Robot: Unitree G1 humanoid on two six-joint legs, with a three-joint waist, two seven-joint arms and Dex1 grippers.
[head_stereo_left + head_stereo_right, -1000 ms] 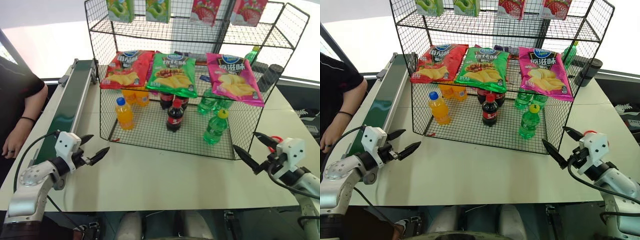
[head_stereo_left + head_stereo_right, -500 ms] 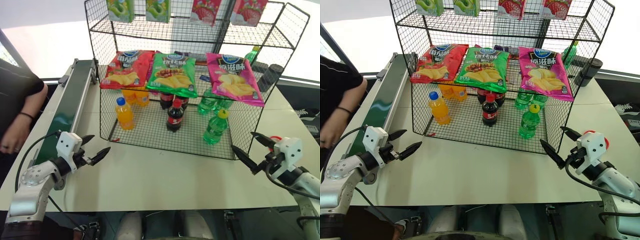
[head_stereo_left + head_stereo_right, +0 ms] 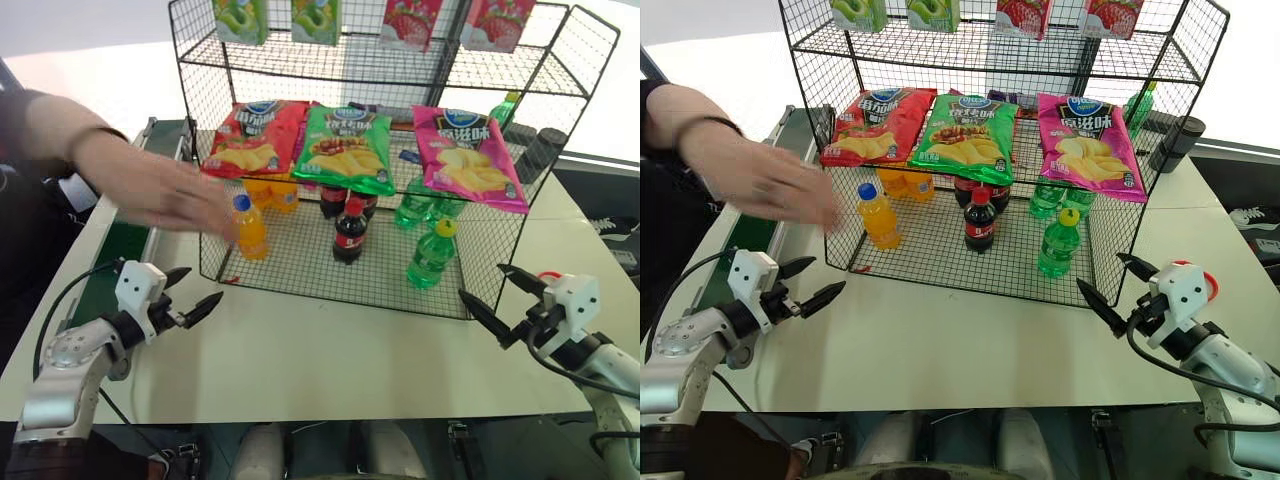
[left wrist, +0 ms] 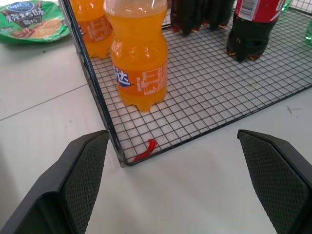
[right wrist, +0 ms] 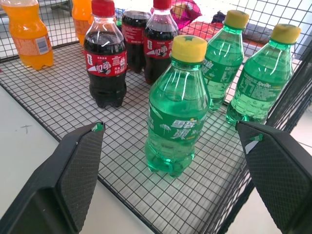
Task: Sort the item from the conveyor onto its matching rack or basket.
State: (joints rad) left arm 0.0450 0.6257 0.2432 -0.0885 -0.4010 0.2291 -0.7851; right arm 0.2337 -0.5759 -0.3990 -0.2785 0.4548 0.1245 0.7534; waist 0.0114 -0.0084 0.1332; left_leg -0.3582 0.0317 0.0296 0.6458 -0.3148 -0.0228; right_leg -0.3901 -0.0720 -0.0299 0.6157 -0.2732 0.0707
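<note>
both grippers, left and right, hover spread and empty over the table while the green bottle already stands on the rack floor, so the next move likely awaits another conveyor item

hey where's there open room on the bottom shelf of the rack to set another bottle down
Freest: the front strip of the rack floor, between the front orange bottle and front cola bottle, and between the cola and the front green bottle. Crowded: the back of that shelf, where more bottles cluster. A person's hand hovers near the left front corner.
</note>
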